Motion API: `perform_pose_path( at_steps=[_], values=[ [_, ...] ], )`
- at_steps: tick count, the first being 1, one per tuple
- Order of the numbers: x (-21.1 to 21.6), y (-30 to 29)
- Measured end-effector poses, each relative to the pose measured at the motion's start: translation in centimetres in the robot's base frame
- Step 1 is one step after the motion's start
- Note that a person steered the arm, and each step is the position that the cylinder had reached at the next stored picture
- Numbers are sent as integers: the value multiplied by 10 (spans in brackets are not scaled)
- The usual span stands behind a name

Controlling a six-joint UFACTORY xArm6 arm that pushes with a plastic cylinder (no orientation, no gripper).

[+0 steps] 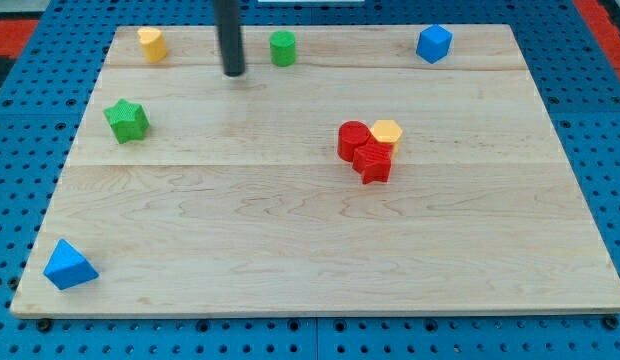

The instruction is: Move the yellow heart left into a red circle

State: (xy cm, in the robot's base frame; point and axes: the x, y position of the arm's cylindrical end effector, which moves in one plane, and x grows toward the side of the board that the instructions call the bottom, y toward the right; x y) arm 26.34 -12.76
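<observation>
Nearest the camera, a blue triangle (pixel 69 266). Farther back, the yellow hexagon (pixel 387 132) touches the red circle's (pixel 353 139) right side; light, rigid, likely slides easily if pushed from its right. No jaws exist; my tip (pixel 233 73) stands well apart, up-left.

On the wooden board (pixel 290 250) you can count seven blocks: two yellow (pixel 151 43) (pixel 386 132), two green (pixel 126 120) (pixel 282 47), two blue (pixel 434 43) (pixel 69 265), two red (pixel 353 139) (pixel 373 162)… sorry, eight in total
</observation>
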Motion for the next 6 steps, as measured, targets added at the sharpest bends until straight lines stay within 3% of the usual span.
perform_pose_path(
  at_steps=[1, 3, 4, 6],
  values=[
    [-53, 2],
    [-69, -106],
    [-36, -114],
    [23, -27]
  ],
)
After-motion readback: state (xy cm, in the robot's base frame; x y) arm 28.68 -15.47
